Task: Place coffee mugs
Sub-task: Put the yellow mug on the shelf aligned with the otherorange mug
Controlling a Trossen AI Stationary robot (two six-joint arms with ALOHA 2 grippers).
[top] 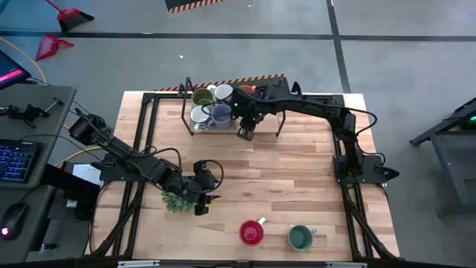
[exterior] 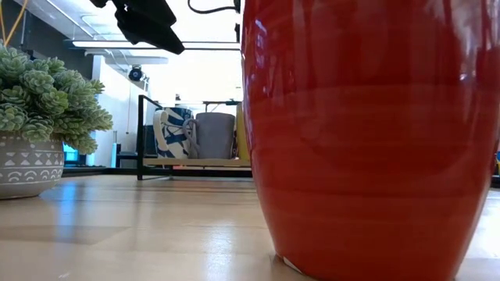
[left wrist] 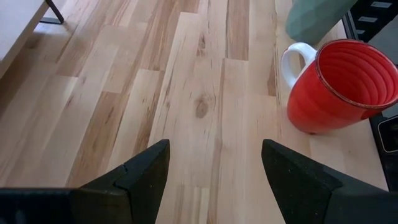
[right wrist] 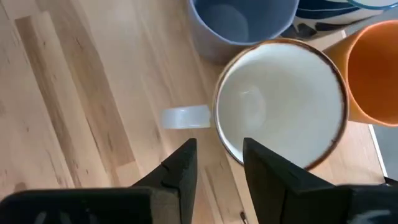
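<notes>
My right gripper (top: pixel 245 134) (right wrist: pixel 217 146) hangs at the near edge of the black wire rack (top: pixel 186 104) at the table's far side, still closing on a white mug with a brown rim (right wrist: pixel 280 106). In the rack stand an olive mug (top: pixel 201 96), a white mug (top: pixel 222 92), a blue-patterned mug (top: pixel 199 115), a grey-blue mug (top: pixel 221 114) (right wrist: pixel 242 22) and an orange mug (right wrist: pixel 373 68). A red mug (top: pixel 251 233) (left wrist: pixel 339 81) and a dark green mug (top: pixel 300 237) stand upright near the table's front edge. My left gripper (top: pixel 202 202) (left wrist: pixel 214 149) hovers open beside the plant. My right gripper's fingers straddle the white mug's wall, not yet pinching it, at the rim (right wrist: pixel 222 140), just beside the white handle (right wrist: pixel 185 116). One finger (right wrist: pixel 267 158) is inside the cup, the other finger (right wrist: pixel 183 162) outside. The fingers come steeply from above. The mug sits upright, mouth up; its bottom is hidden.
A bushy green plant in a patterned pot (top: pixel 178 199) (exterior: pixel 39 117) stands under my left arm. The red mug (exterior: pixel 367 133) fills most of the low view. Bare wood lies between the rack and the front mugs.
</notes>
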